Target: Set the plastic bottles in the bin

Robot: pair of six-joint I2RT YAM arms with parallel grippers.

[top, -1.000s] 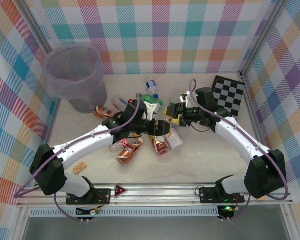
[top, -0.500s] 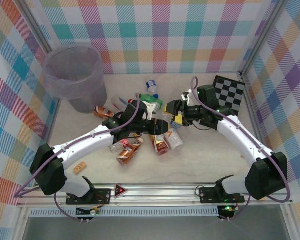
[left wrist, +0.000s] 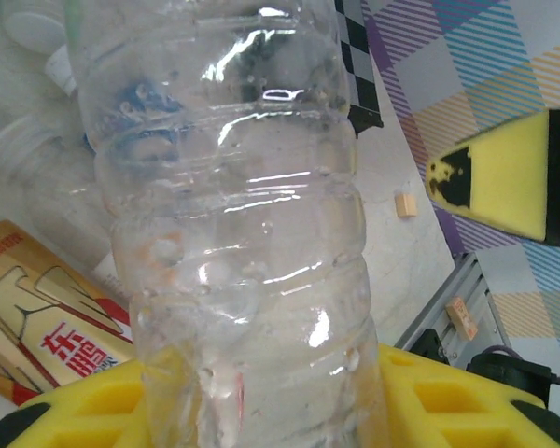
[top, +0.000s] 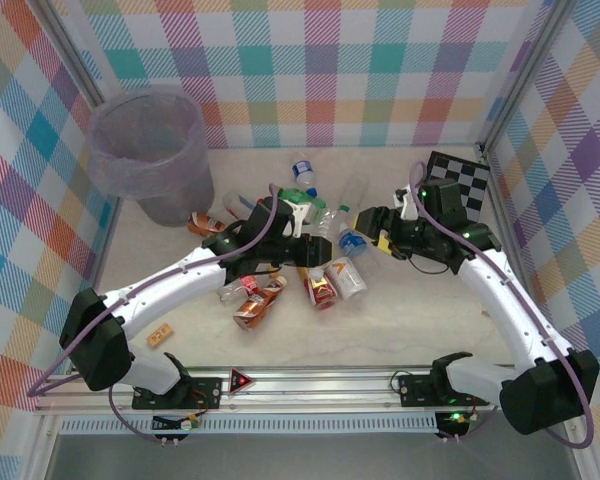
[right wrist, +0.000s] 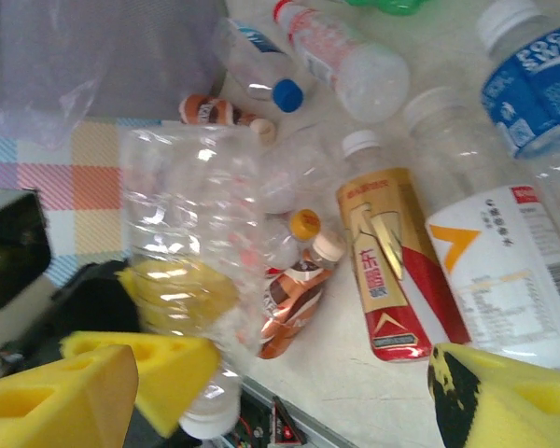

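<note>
Nearby, "东鹏" label [left wrist: 61, 322] — left pincer [top: 320, 247] tight on clear bottle [left wrist: 243, 233]; right pincer [top: 370, 238] agape, empty.

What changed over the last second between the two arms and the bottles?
The left gripper closed on the clear bottle. The right gripper opened and drew back to the right. The bin and the other bottles stayed put.

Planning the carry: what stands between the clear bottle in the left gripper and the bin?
Nothing tall does. The left gripper grips the clear bottle; toward the bin lie only low things, such as an amber bottle at its foot. The lift must likely clear the bin's rim.
</note>
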